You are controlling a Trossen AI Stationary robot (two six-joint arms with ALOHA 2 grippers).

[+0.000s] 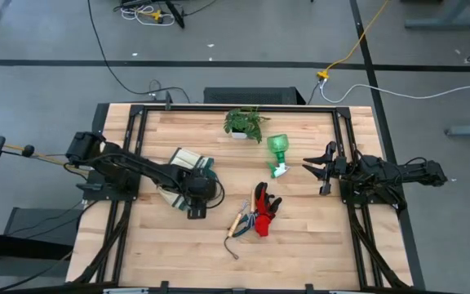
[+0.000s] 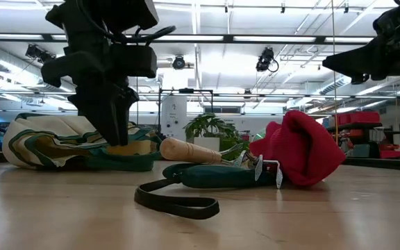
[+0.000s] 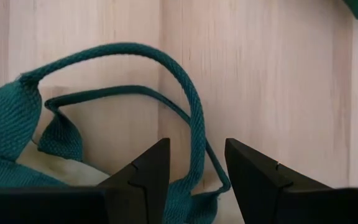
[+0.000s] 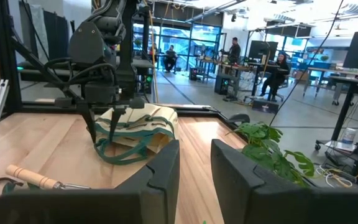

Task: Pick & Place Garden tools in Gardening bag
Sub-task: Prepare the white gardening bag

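You are looking at the wooden table (image 1: 300, 245) with the soft cream gardening bag (image 1: 184, 163) lying slumped on its side left of centre, its woven green loop handles (image 3: 185, 99) trailing on the boards; what is lying inside it, you cannot tell. Your left gripper (image 1: 197, 204) is hovering over those handles, fingers partly apart with a strap running between them. The red-and-black gloves (image 1: 266, 211), translucent spray bottle (image 1: 278, 153) and wooden-handled rake (image 1: 241, 219) are lying outside. Your right gripper (image 1: 321, 169) is waiting by the right rail, narrowly parted, gripping nothing.
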